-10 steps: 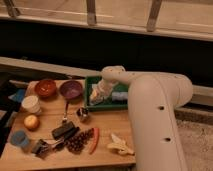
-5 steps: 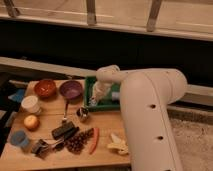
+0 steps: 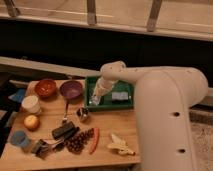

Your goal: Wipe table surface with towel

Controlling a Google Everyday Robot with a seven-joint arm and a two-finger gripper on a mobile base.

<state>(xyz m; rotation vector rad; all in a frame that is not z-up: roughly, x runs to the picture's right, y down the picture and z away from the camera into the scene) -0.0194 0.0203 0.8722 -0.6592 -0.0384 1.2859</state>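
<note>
The wooden table point(image 3: 107, 127) fills the lower left of the camera view. A green tray point(image 3: 127, 104) stands at its back, and a small grey-blue folded cloth-like thing point(image 3: 119, 96) lies in it; I cannot tell if it is the towel. My white arm comes in from the right, bends at the top of the tray and reaches down. My gripper point(image 3: 96, 100) hangs over the tray's left end, left of the grey-blue thing and apart from it.
Left of the tray stand a purple bowl point(image 3: 71, 90), a red bowl point(image 3: 46, 88) and a white cup point(image 3: 31, 104). In front lie a spoon point(image 3: 66, 112), a small metal cup point(image 3: 82, 114), grapes point(image 3: 80, 141), a red chili point(image 3: 95, 140) and a banana point(image 3: 121, 146).
My gripper has moved a little up over the tray's left end. The arm's big body has swung further into the right of the view.
</note>
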